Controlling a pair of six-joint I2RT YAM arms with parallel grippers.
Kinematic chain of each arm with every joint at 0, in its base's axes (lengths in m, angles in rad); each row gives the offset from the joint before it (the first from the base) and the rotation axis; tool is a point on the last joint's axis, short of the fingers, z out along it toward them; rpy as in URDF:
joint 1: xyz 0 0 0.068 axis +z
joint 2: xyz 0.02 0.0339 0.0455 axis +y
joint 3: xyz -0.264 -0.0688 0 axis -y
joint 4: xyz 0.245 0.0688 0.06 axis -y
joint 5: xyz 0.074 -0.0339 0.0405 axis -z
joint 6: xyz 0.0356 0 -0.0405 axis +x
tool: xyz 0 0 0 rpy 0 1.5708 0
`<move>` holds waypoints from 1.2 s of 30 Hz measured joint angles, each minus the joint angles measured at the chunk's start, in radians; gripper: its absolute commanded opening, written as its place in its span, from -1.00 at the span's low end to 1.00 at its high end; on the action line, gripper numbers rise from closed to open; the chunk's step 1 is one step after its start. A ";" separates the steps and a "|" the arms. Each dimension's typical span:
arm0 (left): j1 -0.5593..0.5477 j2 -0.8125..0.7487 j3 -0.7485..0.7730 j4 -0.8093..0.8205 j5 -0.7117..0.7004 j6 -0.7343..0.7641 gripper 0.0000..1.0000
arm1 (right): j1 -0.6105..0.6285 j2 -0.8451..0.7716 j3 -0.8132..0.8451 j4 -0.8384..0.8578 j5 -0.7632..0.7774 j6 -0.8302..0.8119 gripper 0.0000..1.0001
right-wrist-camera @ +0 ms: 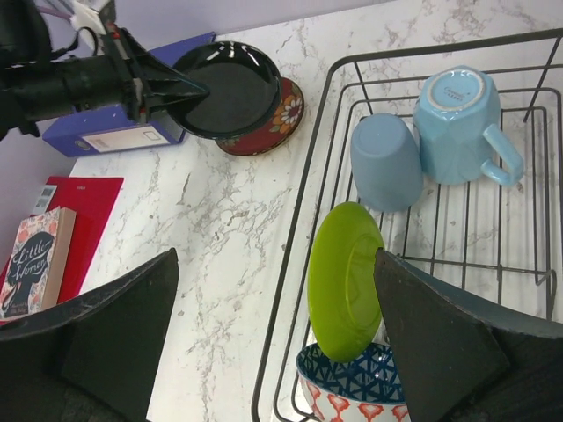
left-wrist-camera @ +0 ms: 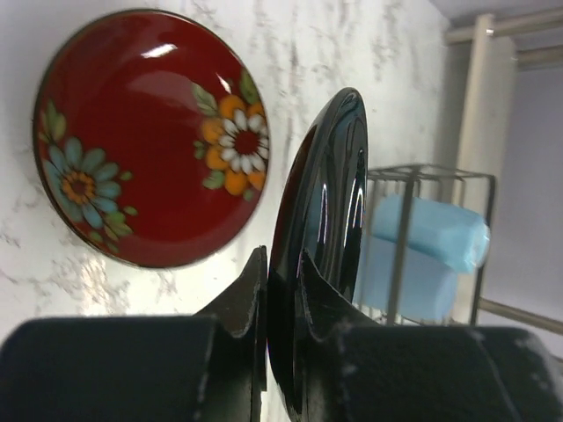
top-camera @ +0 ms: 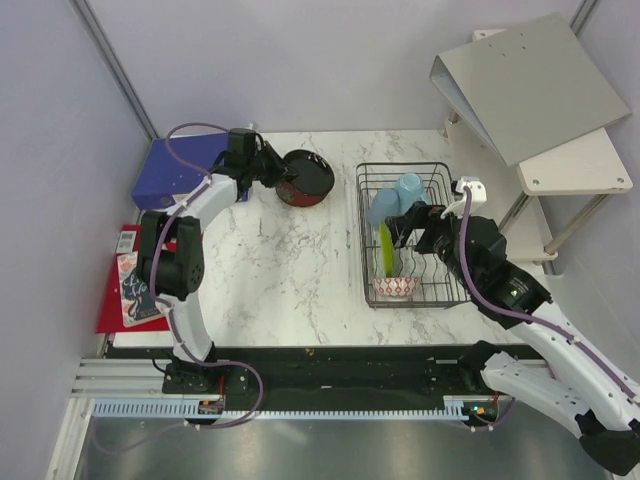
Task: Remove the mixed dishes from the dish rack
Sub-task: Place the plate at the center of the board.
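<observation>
Left wrist: black plate [left-wrist-camera: 330, 220] edge-on, straight out from left tool [left-wrist-camera: 281, 268] clamped on rim; right tool [right-wrist-camera: 273, 290] apart.

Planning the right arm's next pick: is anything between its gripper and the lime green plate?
Nothing visible does. The right gripper is open over the lime green plate, standing on edge in the dish rack. A patterned bowl sits beside it and two blue cups lie beyond, neither across the approach.
</observation>
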 measured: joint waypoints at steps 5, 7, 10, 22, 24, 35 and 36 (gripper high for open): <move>0.009 0.153 0.126 -0.054 -0.019 0.029 -0.97 | 0.000 -0.037 0.000 -0.013 0.027 -0.031 0.96; 0.015 0.190 0.150 -0.076 -0.019 0.034 -0.97 | 0.000 -0.040 -0.001 -0.014 0.031 -0.035 0.96; 0.027 0.233 0.170 -0.087 -0.024 0.040 -0.97 | 0.000 -0.035 -0.004 -0.015 0.040 -0.041 0.96; 0.060 0.262 0.184 -0.126 -0.033 0.079 0.21 | 0.000 0.007 -0.010 -0.020 0.044 -0.048 0.96; 0.060 0.262 0.184 -0.138 -0.029 0.087 0.34 | 0.000 0.010 -0.011 -0.020 0.043 -0.048 0.96; 0.054 0.260 0.261 -0.286 -0.052 0.129 0.99 | 0.000 0.029 -0.026 -0.015 0.046 -0.048 0.96; 0.054 0.259 0.266 -0.306 -0.065 0.135 0.99 | 0.000 0.033 -0.026 -0.016 0.049 -0.048 0.96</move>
